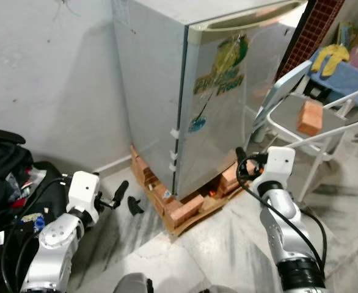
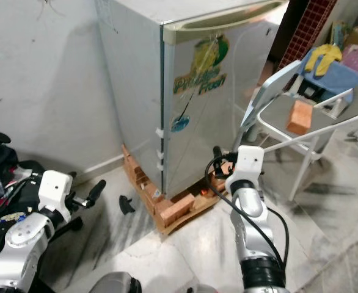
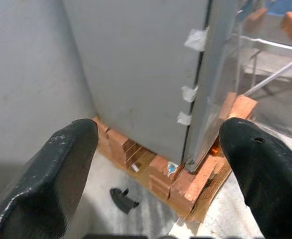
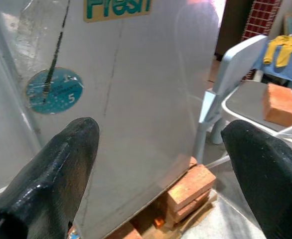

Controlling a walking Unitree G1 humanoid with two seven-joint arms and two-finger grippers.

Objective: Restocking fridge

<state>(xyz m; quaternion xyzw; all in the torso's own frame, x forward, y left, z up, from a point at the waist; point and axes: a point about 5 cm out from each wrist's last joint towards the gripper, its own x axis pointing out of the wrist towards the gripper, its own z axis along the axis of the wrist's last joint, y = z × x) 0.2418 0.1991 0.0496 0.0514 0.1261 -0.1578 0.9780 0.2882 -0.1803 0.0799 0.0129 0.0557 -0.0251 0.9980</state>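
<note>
The fridge (image 1: 228, 91) is a small silver-grey one, standing upright against the pale wall with its door shut. The door carries a long recessed handle along its top edge, a green-and-yellow "Fresh" sticker (image 1: 220, 78) beneath it and a round blue label (image 4: 52, 91) lower down, while bits of white tape (image 3: 188, 93) cross the seam where door meets side. It is raised off the marble floor on red bricks (image 1: 185, 210) laid over cardboard.
</note>
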